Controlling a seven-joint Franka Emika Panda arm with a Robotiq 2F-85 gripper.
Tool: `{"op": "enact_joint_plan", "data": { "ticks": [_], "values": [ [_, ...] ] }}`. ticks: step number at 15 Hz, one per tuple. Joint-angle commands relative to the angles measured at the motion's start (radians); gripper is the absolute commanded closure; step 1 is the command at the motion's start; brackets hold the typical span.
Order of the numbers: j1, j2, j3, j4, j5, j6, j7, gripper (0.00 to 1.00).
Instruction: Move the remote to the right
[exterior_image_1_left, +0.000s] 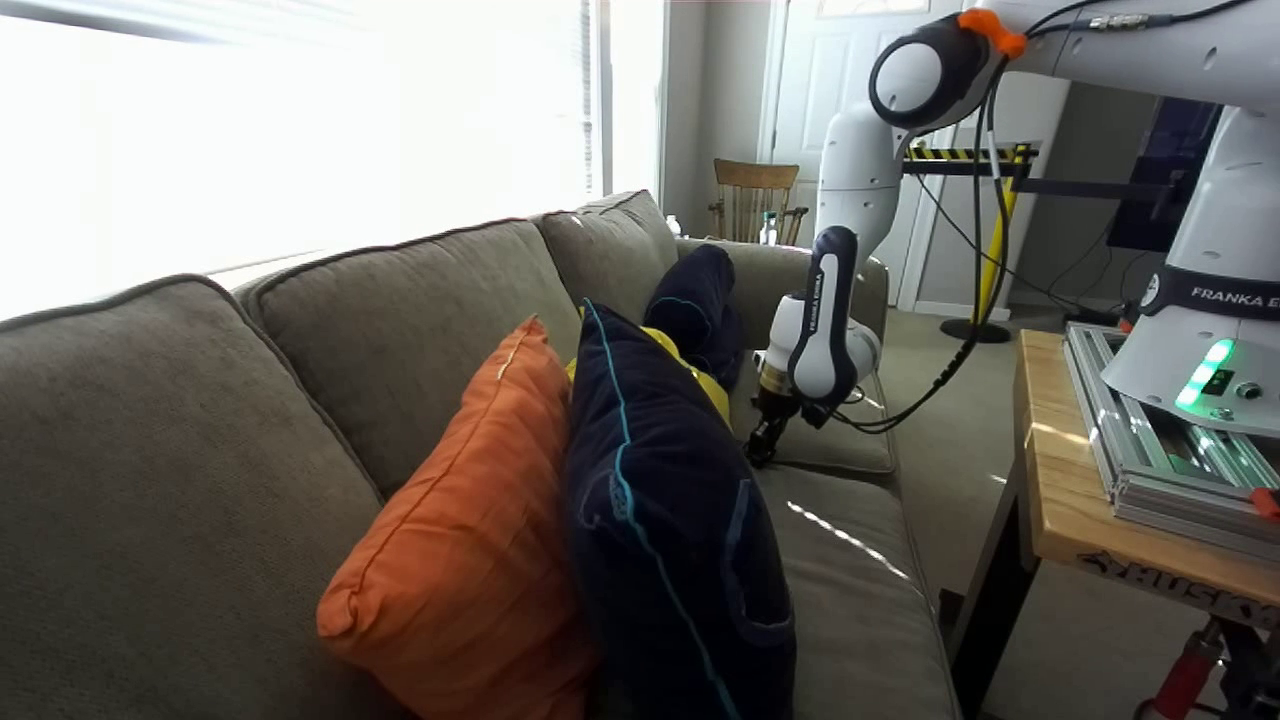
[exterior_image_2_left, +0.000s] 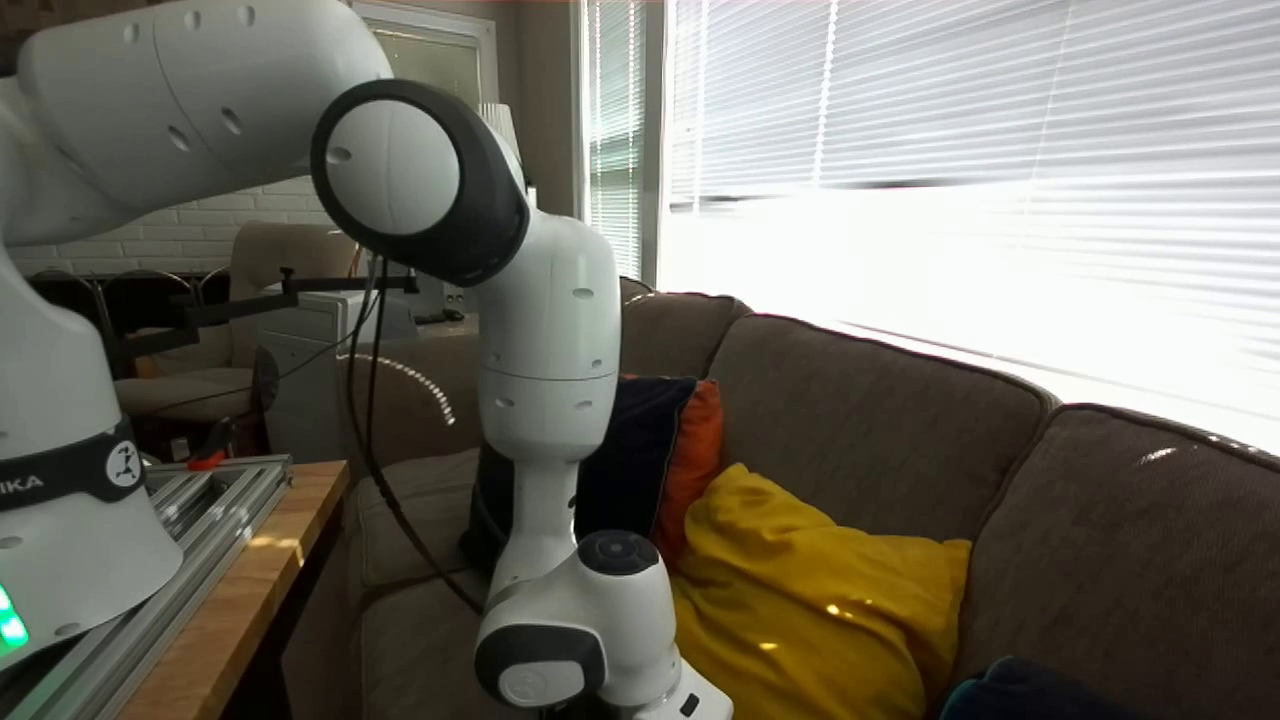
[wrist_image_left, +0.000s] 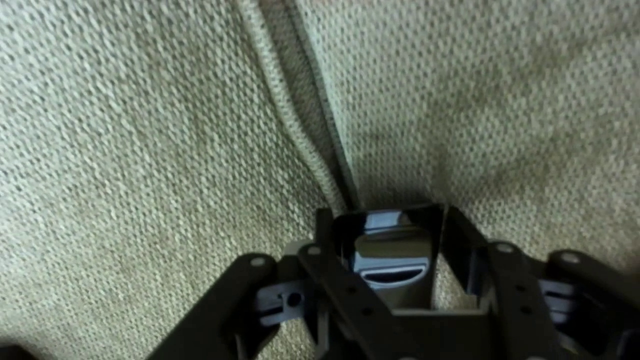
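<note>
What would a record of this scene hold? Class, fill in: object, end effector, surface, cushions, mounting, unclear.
object: remote, black and glossy
end effector: fingertips on either side of the remote
surface: sofa, its piped seam running up to the remote in the wrist view
cushions: orange cushion, navy cushion beside it, yellow cushion
mounting: robot base on metal rails atop a wooden bench
unclear: whether the remote is clamped, or touches the sofa
</note>
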Motion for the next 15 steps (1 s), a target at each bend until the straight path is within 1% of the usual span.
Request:
{"op": "enact_joint_plan", "data": {
  "ticks": [1,3,4,7,8,9,10,11,12,13,15],
  "values": [
    [0.001,-0.178,-0.026,-0.117,0.02,-0.192,0.034,0.69],
    [0.013,-0.255,-0.047,-0.129,0.03,-0.351,0.043,0.69],
    [0.005,-0.287,-0.052,-0.125,0.033,-0.429,0.048,0.69],
    [0.012,-0.4,-0.1,-0.132,0.036,-0.677,0.084,0.69],
    [0.006,-0.416,-0.106,-0.116,0.036,-0.747,0.086,0.69],
    [0.0,-0.437,-0.109,-0.119,0.037,-0.755,0.093,0.69],
    [-0.001,-0.452,-0.115,-0.125,0.03,-0.734,0.091,0.69],
    [-0.016,-0.462,-0.104,-0.138,0.03,-0.681,0.073,0.19],
    [-0.044,-0.458,-0.075,-0.155,0.037,-0.583,0.038,0.18],
    [-0.054,-0.441,-0.059,-0.162,0.031,-0.488,0.017,0.12],
    [-0.079,-0.389,-0.023,-0.149,0.025,-0.336,-0.006,0.0]
  ]
}}
